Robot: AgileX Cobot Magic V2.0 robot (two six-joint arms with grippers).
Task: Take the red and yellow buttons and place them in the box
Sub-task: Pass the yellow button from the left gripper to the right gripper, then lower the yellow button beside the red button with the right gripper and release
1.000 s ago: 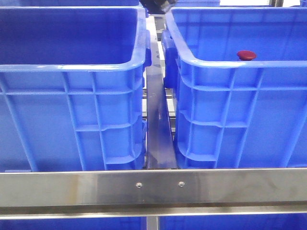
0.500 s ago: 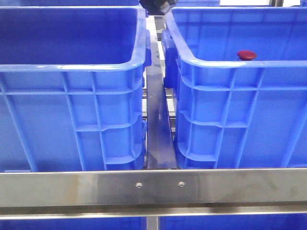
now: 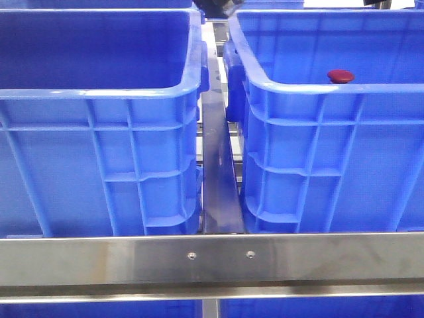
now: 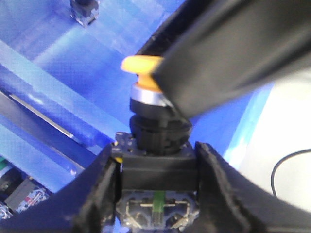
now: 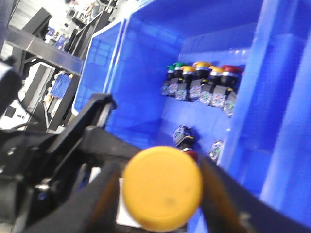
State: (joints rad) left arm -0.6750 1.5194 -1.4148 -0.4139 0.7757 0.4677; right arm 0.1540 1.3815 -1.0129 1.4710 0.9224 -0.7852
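A yellow button is held between both grippers over a blue crate. In the left wrist view my left gripper (image 4: 156,162) is shut on its black base, with the yellow cap (image 4: 140,64) above. One of the right gripper's fingers (image 4: 228,53) crosses the cap. In the right wrist view the cap (image 5: 162,187) faces the camera, and my right gripper (image 5: 163,194) has a finger against each side of it. A dark red button (image 3: 340,76) shows inside the right crate (image 3: 298,89). The left crate (image 3: 99,93) shows no contents.
Several more buttons stand in a row by the crate wall (image 5: 201,82), and two lie loose (image 5: 183,136). A steel rail (image 3: 212,255) crosses the front and a steel bar (image 3: 217,165) runs between the crates. A dark arm part (image 3: 215,6) shows at the top edge.
The dark arm part at the top edge of the front view has shifted slightly. The crates and the red button have not moved.
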